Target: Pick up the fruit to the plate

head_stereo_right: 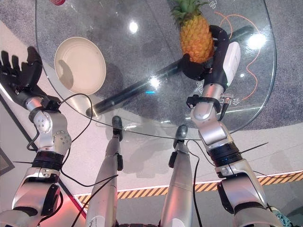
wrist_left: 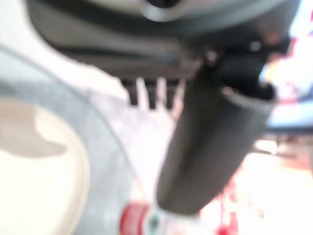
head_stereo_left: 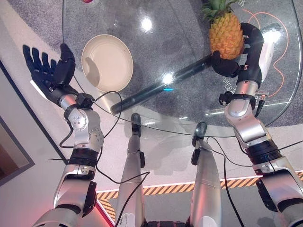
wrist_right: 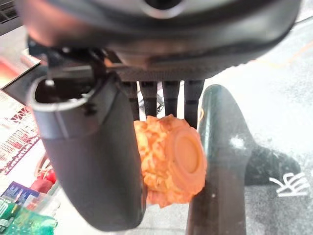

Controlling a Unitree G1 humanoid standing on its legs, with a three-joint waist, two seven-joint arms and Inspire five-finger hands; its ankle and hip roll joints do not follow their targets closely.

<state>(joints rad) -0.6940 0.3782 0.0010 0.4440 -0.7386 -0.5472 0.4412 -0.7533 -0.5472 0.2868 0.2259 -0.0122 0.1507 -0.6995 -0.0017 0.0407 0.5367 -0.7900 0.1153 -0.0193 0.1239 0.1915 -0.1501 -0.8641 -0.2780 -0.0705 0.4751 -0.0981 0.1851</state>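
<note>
**Pineapple in the grip over the glass table**

The right robot hand has the pineapple clamped, fingers and thumb curled round its lower body, fruit tipped on its side with its green crown pointing away from the robot, over the right side of the round glass table. It's a golden-orange fruit with a knobbly, scaled skin. The right wrist view gives what the head views can't: the flat round base of the pineapple, seen end on, wedged between thumb and fingers. Over by the table's left edge sits the cream plate, bare inside. The left robot hand hangs just beyond that edge, fingers straight and spread, holding nothing.
</note>
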